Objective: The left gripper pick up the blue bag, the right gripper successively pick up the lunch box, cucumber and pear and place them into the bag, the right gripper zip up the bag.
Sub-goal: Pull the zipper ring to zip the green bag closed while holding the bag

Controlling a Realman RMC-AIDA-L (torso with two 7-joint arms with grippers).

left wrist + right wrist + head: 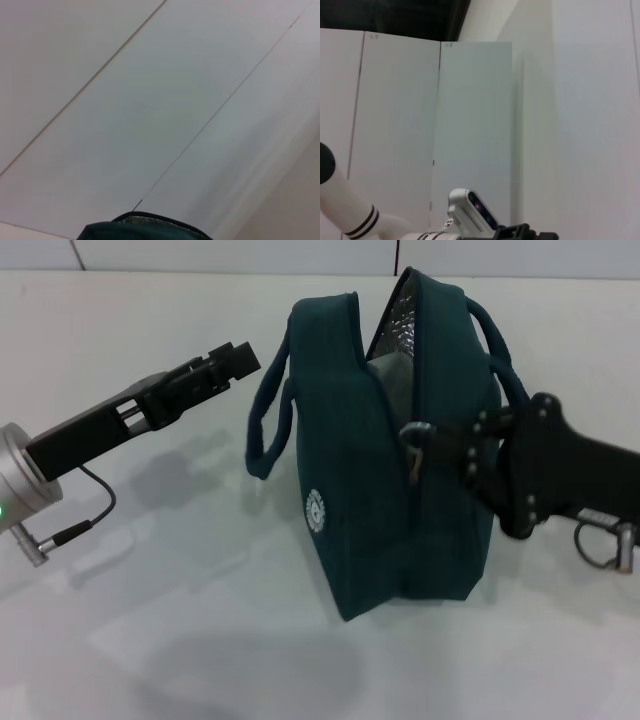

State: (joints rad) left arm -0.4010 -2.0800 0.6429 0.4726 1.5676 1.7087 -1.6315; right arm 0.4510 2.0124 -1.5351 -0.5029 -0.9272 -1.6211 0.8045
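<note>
The blue bag (400, 470) stands upright on the white table (150, 640). Its near part is zipped, and the far end gapes open over silver foil lining (395, 325). My right gripper (447, 447) reaches in from the right and is shut on the zipper pull beside the metal ring (416, 430) on top of the bag. My left gripper (232, 358) hovers to the left of the bag, a little apart from the near loop handle (265, 420), open and holding nothing. The bag's rim (145, 226) shows in the left wrist view. The lunch box, cucumber and pear are out of view.
A thin black cable (90, 515) hangs under the left arm. A metal ring and cable (605, 540) hang below the right arm. The left arm's wrist camera (472, 210) shows in the right wrist view against white wall panels.
</note>
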